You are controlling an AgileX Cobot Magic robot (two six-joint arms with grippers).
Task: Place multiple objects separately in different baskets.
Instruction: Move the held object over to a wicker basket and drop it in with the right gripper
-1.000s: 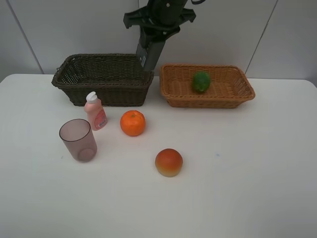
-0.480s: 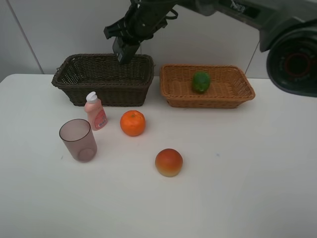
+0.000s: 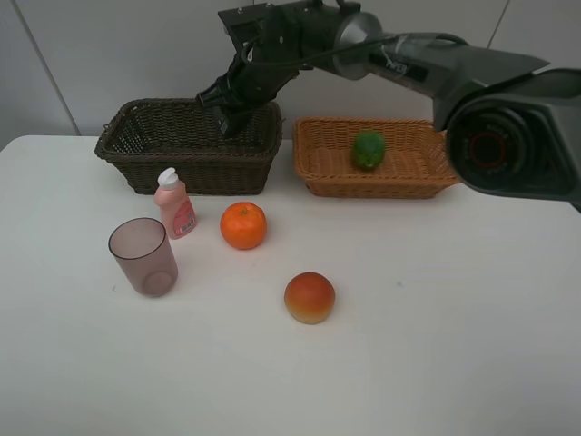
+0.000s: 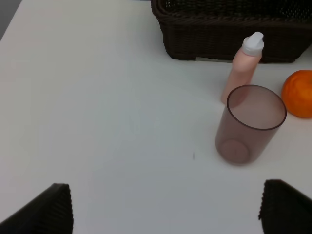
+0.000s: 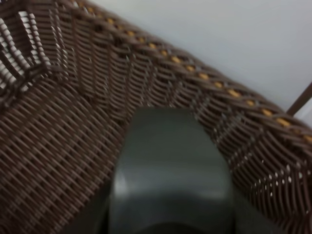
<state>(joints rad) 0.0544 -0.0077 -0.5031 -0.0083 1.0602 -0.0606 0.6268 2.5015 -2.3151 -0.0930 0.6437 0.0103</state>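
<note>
My right gripper (image 3: pixel 229 116) reaches across the table and dips into the dark brown basket (image 3: pixel 154 150). It holds the dark green square bottle (image 5: pixel 170 170), which fills the right wrist view over the basket's weave (image 5: pixel 58 146). The lime (image 3: pixel 369 149) lies in the light tan basket (image 3: pixel 381 182). The orange (image 3: pixel 243 225), peach (image 3: pixel 310 297), pink bottle (image 3: pixel 174 204) and purple cup (image 3: pixel 143 256) stand on the table. My left gripper (image 4: pixel 168 209) is open and empty, short of the cup (image 4: pixel 251 124), the pink bottle (image 4: pixel 243 68) and the orange (image 4: pixel 298 93).
The two baskets stand side by side at the back of the white table (image 3: pixel 436 318), close to the wall. The right arm (image 3: pixel 408 54) stretches over the back of the table from the right.
My right gripper has swung left from between the baskets and come down into the dark brown basket with the green bottle. Nothing on the table has moved.
</note>
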